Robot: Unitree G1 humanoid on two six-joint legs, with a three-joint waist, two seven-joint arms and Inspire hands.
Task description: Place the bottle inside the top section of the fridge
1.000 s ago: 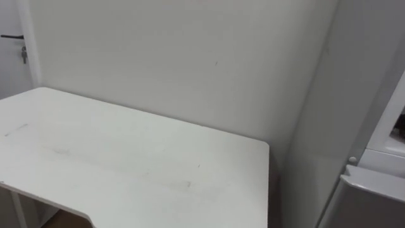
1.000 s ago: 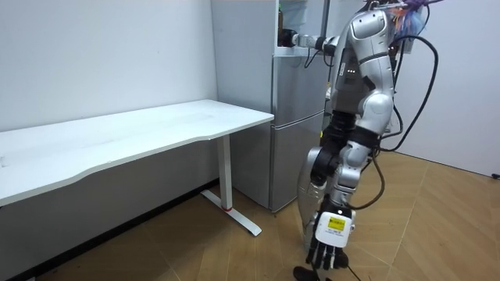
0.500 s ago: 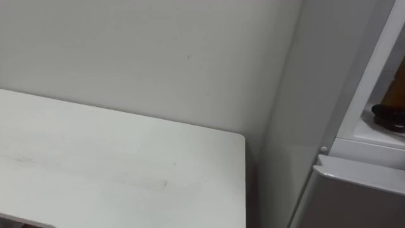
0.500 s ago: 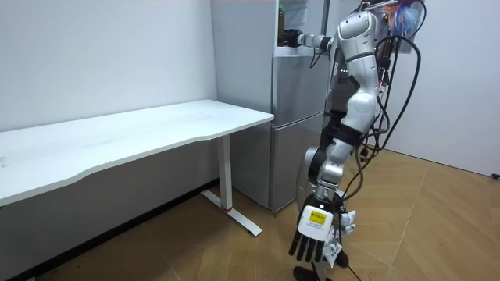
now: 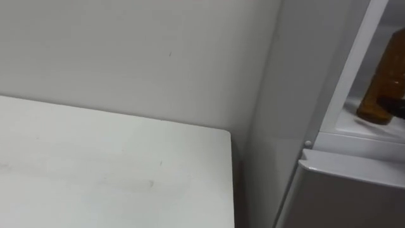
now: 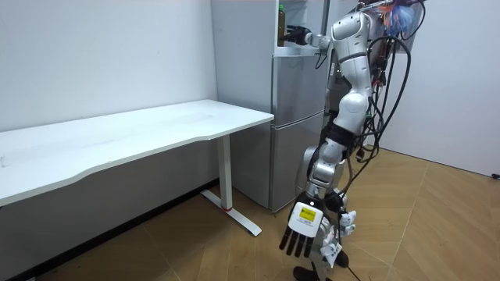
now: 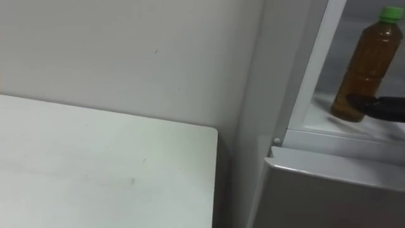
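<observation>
The right hand (image 7: 380, 105) reaches to the base of the bottle (image 7: 368, 60); it does not grip. The bottle, amber-brown with a green cap, stands upright inside the upper fridge (image 7: 281, 76). The left hand (image 6: 301, 232) hangs low, fingers straight.

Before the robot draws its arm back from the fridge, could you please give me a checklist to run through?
1. Is the bottle inside the upper fridge? Ok: it stands on the shelf.
2. Is the bottle upright? Ok.
3. Is the cap on? Ok: the green cap is in place.
4. Has the right robot hand let go? Ok: it sits open at the bottle's base.
5. Is the left robot hand free? Ok: it hangs open, low near the floor.
</observation>
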